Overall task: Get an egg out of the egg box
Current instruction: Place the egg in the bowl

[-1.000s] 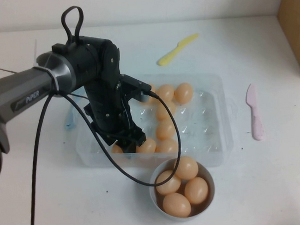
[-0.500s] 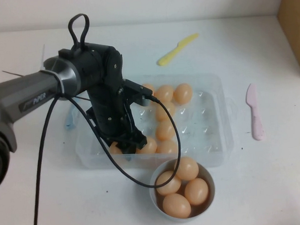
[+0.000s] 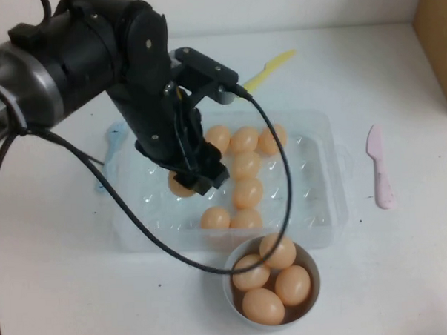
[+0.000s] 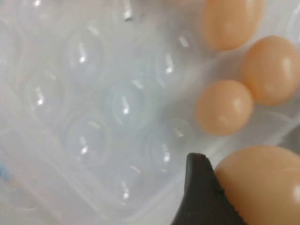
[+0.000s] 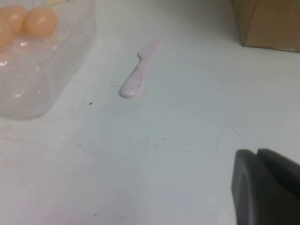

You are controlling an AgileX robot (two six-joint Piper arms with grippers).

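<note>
Hovering over the egg box's (image 3: pixel 324 170) left half: left pincer (image 3: pixel 192 180), gripping the egg (image 3: pixel 178 187) clear of the cups. Sitting in the box's middle cups: loose eggs (image 3: pixel 246 164). Resting near the box's front edge: bowl (image 3: pixel 311 270) holding four eggs. Lying on the bench (image 3: pixel 406 263) at right: pink knife (image 3: pixel 378 166). Right pincer (image 5: pixel 269 187) hanging low over bare bench, closed.

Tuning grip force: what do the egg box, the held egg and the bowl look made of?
Egg box: clear thin plastic, glossy; the dimples glint and the table shows through.
Egg in the left pincer: smooth matte peach shell, real or plastic unclear.
Bowl: grey-white, smooth, probably ceramic or plastic.
Right pincer: over bare table.
</note>
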